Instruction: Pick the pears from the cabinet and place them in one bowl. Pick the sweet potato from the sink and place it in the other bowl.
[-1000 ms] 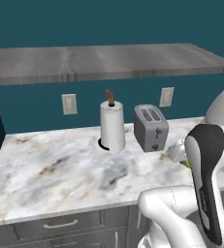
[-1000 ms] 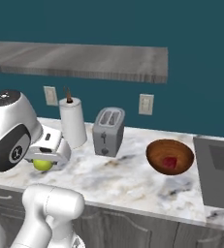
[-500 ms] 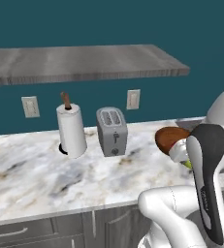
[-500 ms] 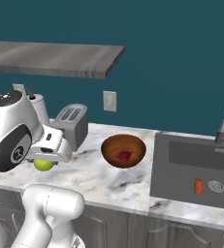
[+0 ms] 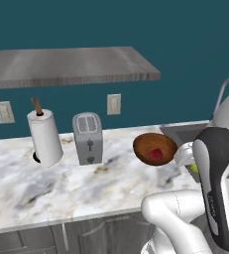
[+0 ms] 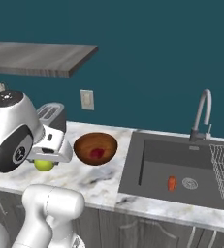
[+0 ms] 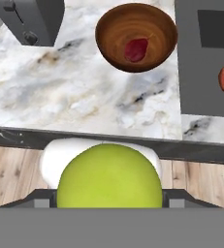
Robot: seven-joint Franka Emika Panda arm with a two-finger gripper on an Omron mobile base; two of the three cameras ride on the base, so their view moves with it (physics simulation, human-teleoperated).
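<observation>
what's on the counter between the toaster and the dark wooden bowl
Nothing: in the left base view the marble counter between the toaster and the dark wooden bowl is bare. The hand view shows the same.

Bare marble counter (image 7: 84,92) lay open between me and the dark wooden bowl (image 7: 136,36), nothing standing in that stretch. The toaster (image 5: 87,137) and paper towel roll (image 5: 45,136) stood off to the bowl's left. The cabinet (image 5: 66,67) overhung them, well above.
</observation>
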